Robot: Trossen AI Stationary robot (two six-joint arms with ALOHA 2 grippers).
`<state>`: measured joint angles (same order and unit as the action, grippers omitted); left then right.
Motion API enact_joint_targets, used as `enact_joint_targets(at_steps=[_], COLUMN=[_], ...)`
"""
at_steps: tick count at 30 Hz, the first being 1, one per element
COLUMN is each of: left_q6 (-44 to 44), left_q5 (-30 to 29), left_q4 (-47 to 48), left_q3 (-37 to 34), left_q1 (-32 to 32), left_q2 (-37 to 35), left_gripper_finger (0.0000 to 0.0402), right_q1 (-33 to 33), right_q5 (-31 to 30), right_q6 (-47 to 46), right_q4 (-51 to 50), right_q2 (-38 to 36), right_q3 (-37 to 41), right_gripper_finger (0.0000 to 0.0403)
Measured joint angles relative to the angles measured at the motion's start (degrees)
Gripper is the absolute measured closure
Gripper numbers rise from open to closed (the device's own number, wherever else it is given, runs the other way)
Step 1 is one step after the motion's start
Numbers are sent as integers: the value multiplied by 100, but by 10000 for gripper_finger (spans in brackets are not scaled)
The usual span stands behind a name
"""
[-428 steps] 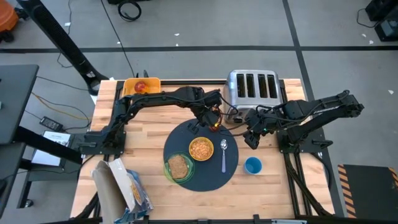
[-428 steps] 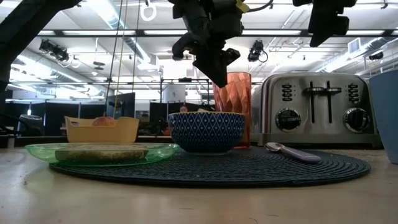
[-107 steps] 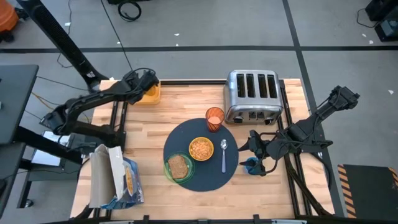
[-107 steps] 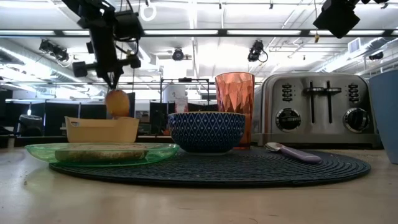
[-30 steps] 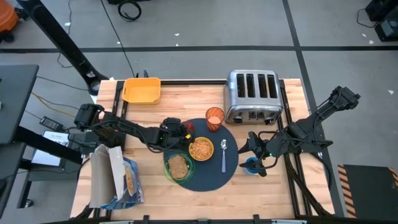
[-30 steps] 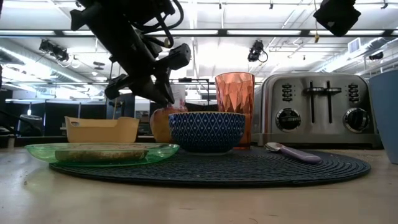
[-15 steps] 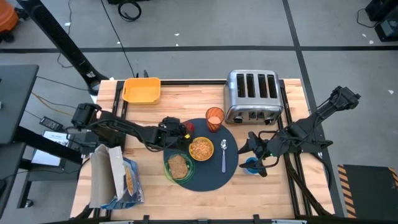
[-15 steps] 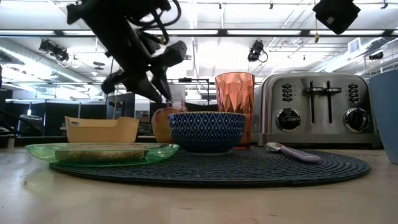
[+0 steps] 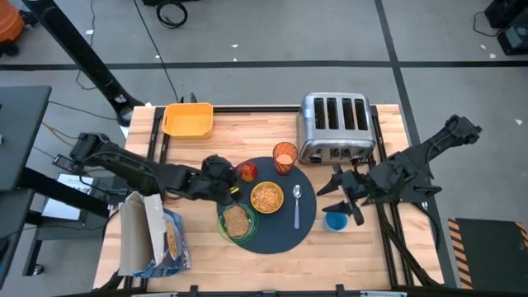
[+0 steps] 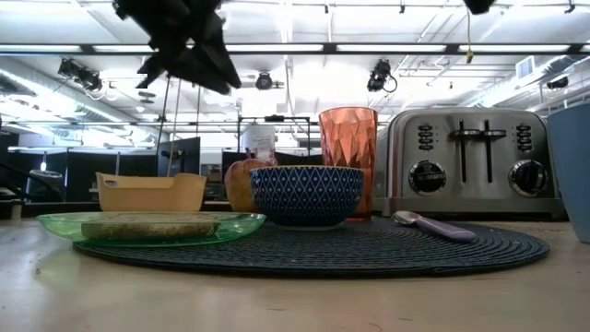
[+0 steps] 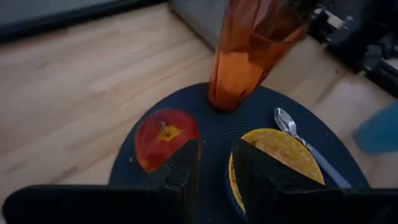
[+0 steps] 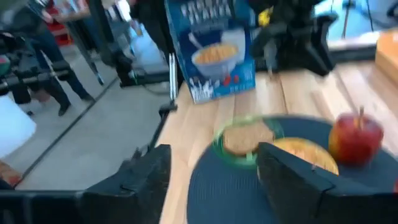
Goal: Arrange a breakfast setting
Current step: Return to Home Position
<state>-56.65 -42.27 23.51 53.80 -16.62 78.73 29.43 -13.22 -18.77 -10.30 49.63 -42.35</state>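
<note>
The red apple [image 9: 247, 171] stands on the far left part of the round dark mat [image 9: 276, 239], next to the orange tumbler [image 9: 285, 157]. The yellow cereal bowl [image 9: 266, 197], the green plate with toast [image 9: 238, 221] and the spoon [image 9: 297, 202] also rest on the mat. The blue cup [image 9: 335, 220] stands on the table just right of the mat. My left gripper [image 11: 214, 165] is open and empty, left of the apple [image 11: 165, 130] and above it. My right gripper [image 12: 217, 180] is open and empty, above the table just beyond the blue cup.
The silver toaster [image 9: 334, 117] stands at the far right behind the tumbler. The orange-yellow tray [image 9: 188, 120] sits at the far left. A cereal box [image 9: 153, 243] stands at the near left corner. Bare wood shows between the tray and the mat.
My left gripper has drawn back from the apple, going up and toward the table's left edge. The apple stays where it was on the mat. My right gripper has moved up and toward the near edge, and the blue cup is still partly covered.
</note>
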Motion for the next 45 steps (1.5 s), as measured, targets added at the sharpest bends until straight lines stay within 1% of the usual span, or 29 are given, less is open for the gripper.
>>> enact_joint_targets(at_steps=[3,6,8,11,13,16,18,20,22,24,26,28,31,33,35,37,38,40,41,43,45], left_q6=[412,484,481,489,494,607,582,881,1591,2375,3073,3384,3782,4106,4402,4734,4817,4859,4846,4835,4835], left_q5=[-12,-5,-18,-3,-5,-5,-6,-17,-10,91,532,1108,1733,1947,2226,2517,2558,2613,2631,2707,2736], left_q4=[-72,-170,-358,-361,-372,-367,-441,-571,-880,-1332,-1571,-1625,-1742,-2070,-2812,-3674,-4019,-4516,-4722,-5021,-5051], left_q3=[-2,-4,8,-7,2,0,0,0,-2,-2,-2,-2,-124,-463,-966,-1553,-1859,-2422,-2653,-3027,-3276], left_q1=[-13,-13,-4,-2,6,64,76,78,87,194,415,674,933,981,1004,1007,1009,1030,1036,1038,1036], left_q2=[-267,-455,-482,-527,-530,-528,-528,-528,-528,-529,-578,-685,-935,-1195,-1530,-1917,-2094,-2443,-2594,-2944,-3252], left_gripper_finger=[296,296,296,296,296,296,296,296,296,296,296,296,296,296,296,296,296,296,296,296,296], right_q1=[-299,-564,-684,-812,-868,-963,-1059,-1180,-1377,-1665,-1998,-2301,-2731,-3026,-3284,-3493,-3586,-3715,-3777,-3857,-3895], right_q5=[367,573,457,99,-180,-613,-716,-680,-450,76,794,1453,2094,2335,2603,3017,3254,3470,3471,3225,2923], right_q6=[429,904,1092,1291,1548,1688,1977,2509,2946,3080,3075,2967,2926,2910,2782,2622,2549,2388,2288,2043,1774], right_q4=[398,687,632,647,660,739,947,1157,1451,1835,2159,2535,2822,2838,2916,3283,3521,4069,4259,4412,4384], right_q2=[-7,-16,-18,-2,-2,6,63,170,289,419,534,629,669,648,586,485,436,381,348,305,302], right_q3=[0,0,-2,2,2,2,0,0,1,2,2,2,2,2,35,175,307,594,761,1016,1265], right_gripper_finger=[191,235,264,293,304,311,311,310,310,310,310,309,309,309,309,309,309,309,309,309,309])
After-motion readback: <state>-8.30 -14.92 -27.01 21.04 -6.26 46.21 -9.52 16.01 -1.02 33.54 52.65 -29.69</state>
